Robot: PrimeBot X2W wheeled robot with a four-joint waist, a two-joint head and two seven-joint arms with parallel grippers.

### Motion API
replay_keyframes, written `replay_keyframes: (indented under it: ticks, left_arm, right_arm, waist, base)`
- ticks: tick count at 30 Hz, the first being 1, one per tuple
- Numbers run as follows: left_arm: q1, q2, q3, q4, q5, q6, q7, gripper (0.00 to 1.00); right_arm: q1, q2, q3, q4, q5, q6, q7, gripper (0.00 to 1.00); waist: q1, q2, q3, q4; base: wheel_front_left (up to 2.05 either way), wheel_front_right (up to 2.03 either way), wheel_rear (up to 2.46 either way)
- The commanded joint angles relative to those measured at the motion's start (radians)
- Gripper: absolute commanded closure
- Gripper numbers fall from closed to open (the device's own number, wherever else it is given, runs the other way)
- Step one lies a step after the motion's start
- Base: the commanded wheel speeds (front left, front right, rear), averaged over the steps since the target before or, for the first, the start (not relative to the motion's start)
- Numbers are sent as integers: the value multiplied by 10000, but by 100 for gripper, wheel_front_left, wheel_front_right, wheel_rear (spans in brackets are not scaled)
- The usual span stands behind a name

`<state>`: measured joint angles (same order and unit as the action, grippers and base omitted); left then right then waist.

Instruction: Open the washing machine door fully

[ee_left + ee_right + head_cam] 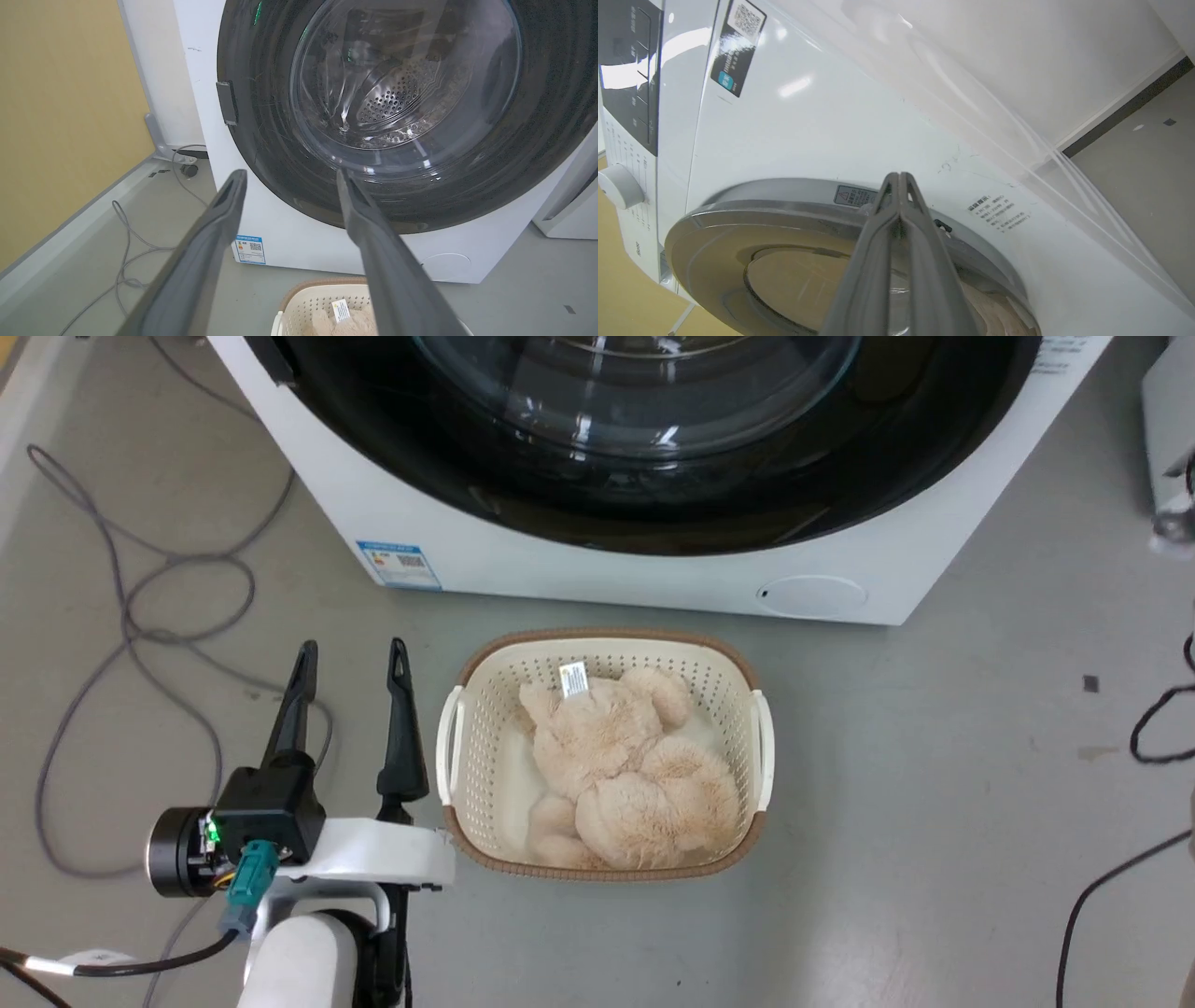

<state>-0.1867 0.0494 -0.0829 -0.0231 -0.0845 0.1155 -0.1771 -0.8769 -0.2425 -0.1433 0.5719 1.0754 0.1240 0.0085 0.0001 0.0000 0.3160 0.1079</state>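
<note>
Found left tool point(353, 649) fingers apart beside basket point(605, 638); found right tool point(899, 177) pressed together at washing machine door point(738, 215) rim.

The washing machine door point(261, 154) is gleaming glossy black around clear glass; the perforated plastic basket point(471, 756), sitting on matt grey floor point(934, 803), is holding a fluffy plush toy point(635, 775).

We are facing a lab-like laundry corner. A washing machine point(607, 574) is standing at twelve o'clock, loose cables point(140, 635) trailing at nine.
</note>
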Motion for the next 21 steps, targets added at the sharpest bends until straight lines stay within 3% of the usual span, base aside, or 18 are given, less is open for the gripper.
replay_keyframes:
  ticks: [1,21]
  left_arm:
    - [-205,7,-46,-53,-94,92,-106,0]
    - [-692,8,-336,-144,-463,533,-503,0]
  right_arm:
    - [-545,-158,140,312,247,49,86,100]
    - [-2689,-758,1436,1799,1629,59,1434,100]
  waist:
    - [-1,0,162,95]
    - [-1,0,1124,578]
  base:
    - [0,0,0]
    - [0,0,0]
